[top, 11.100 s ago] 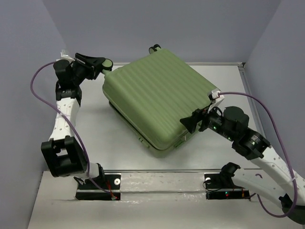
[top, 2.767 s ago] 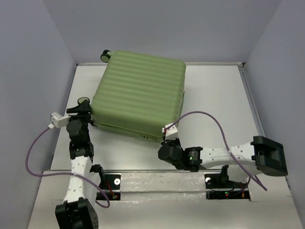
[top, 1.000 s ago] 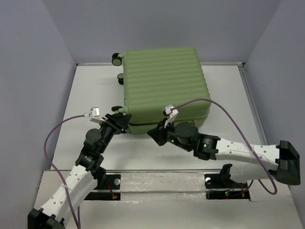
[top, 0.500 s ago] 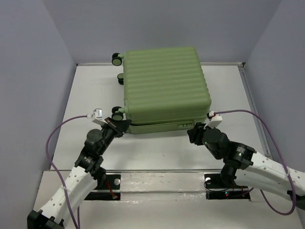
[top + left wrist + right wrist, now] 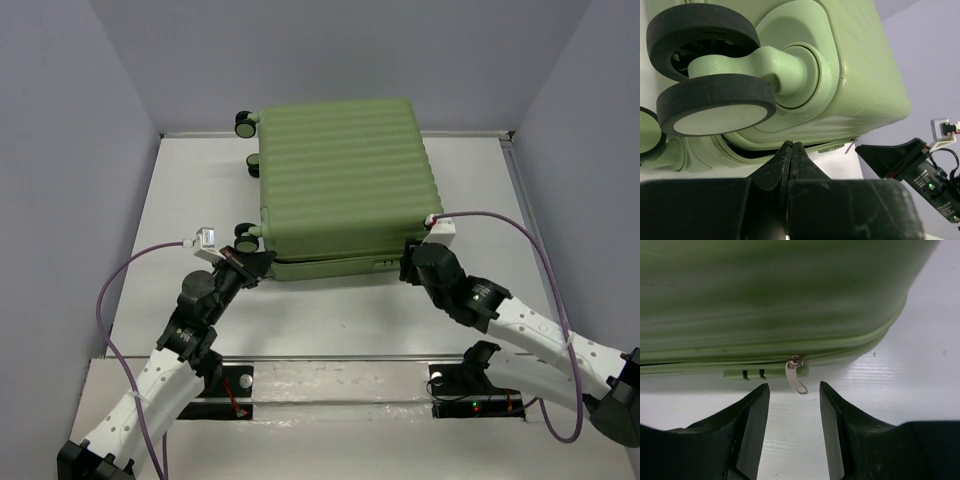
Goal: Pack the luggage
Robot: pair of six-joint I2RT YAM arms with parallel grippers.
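Right fingers point(image 5: 747, 430) nearer luggage point(image 5: 345, 180), white table point(image 5: 200, 200), lilac walls point(image 5: 60, 120)

Soft, even light from above fills the overhead view, which is bright and sharp, with only a faint shadow under the near edge of the luggage point(image 5: 340, 180) on the pale counter point(image 5: 200, 200). In the right wrist view the shell smears into blur, though the zipper pull point(image 5: 796, 376) is fairly crisp. The left tool point(image 5: 790, 146) reads as a dark, underexposed mass, and the near wheel point(image 5: 715, 106) bulges with wide-angle distortion.

the black left gripper point(image 5: 791, 150), tips pressed together, sits just below the pale sage-green hard-shell suitcase point(image 5: 860, 75) zipper seam point(image 5: 740, 157); small black wheels point(image 5: 715, 102) above-left.
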